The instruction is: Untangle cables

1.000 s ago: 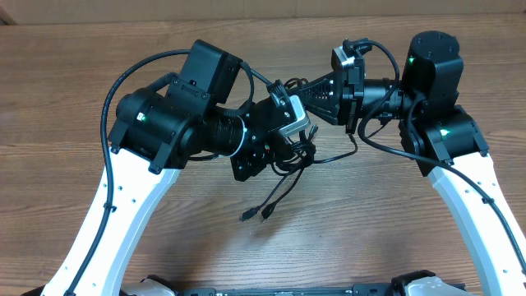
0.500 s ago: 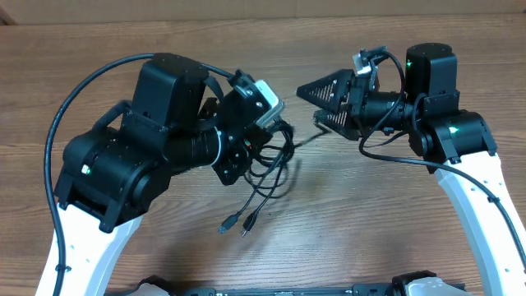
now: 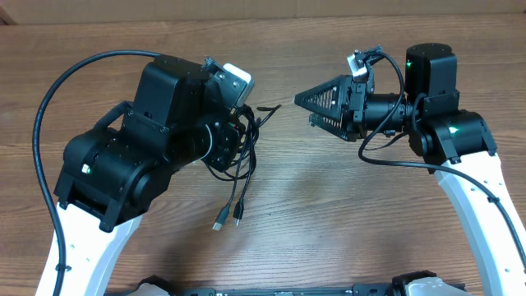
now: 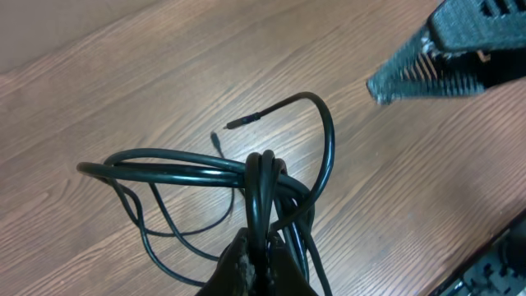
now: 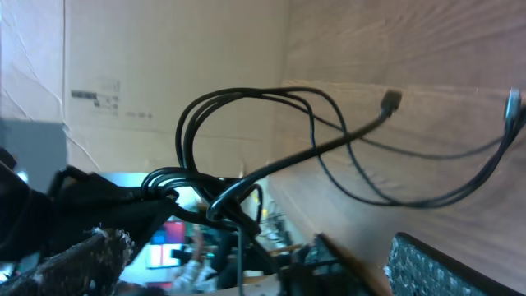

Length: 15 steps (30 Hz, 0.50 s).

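We saw the wooden table (image 3: 329, 214) spanning the whole overhead view. Above it stood the 2 arms, the left arm (image 3: 123, 173) bulking over the left half and the right arm (image 3: 448, 140) reaching in from the right.

The left gripper (image 4: 256, 256) was clenched on the cables (image 4: 205, 173). In its own wrist view, the fingers (image 4: 238, 267) pinched several strands together at the bottom edge. From overhead, the wrist housing hid those fingers.

The right gripper (image 3: 315, 108) was released and held nothing. Its 2 ribbed fingers (image 3: 325, 93) were spread apart and pointed toward the left arm, and a gap lay between them and the bundle.

The cables (image 3: 244, 168) were gathered in 1 knotted bundle at the left gripper, left of the table's middle. Loops fanned out from the grip, and 1 strand arched over the rest. A loose end (image 3: 268, 108) stuck out toward the right gripper without touching it.

Smallest were 2 plug ends (image 3: 228, 220), which hung side by side below the bundle. We could not tell whether they touched the wood.
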Available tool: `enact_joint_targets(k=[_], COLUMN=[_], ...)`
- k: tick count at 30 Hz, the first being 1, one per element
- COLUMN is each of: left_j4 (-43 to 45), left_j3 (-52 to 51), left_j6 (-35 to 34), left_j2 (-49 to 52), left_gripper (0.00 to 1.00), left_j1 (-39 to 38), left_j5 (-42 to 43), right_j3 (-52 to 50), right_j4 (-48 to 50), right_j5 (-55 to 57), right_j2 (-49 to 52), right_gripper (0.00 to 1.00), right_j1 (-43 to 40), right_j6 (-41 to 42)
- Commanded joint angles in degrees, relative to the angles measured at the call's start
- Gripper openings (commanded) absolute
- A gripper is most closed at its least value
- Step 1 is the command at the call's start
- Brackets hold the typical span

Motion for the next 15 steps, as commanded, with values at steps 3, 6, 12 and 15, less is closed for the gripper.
enact_joint_targets(k=[3, 6, 12, 15], left_j4=[3.08, 3.82, 4.24, 4.17], left_j3=[0.74, 0.74, 0.66, 0.66], left_j6=[-1.97, -1.97, -2.01, -3.08], left_j2=[-0.44, -0.39, -0.39, -0.39], left_gripper=[0.04, 0.05, 0.04, 0.04], left_j1=[0.24, 0.24, 0.22, 0.24], left_j5=[6.54, 9.11, 12.0, 12.0], right_j3=[0.61, 0.61, 0.61, 0.61], right_j4=[0.35, 0.35, 0.28, 0.28], right_j5=[-0.46, -0.04, 2.08, 2.08], right_j2=[-0.24, -0.24, -0.24, -0.24], right_gripper=[1.0, 0.94, 0.8, 0.89], right_j1=[0.76, 1.68, 2.93, 2.95], right_j6=[10.6, 10.75, 10.8, 10.54])
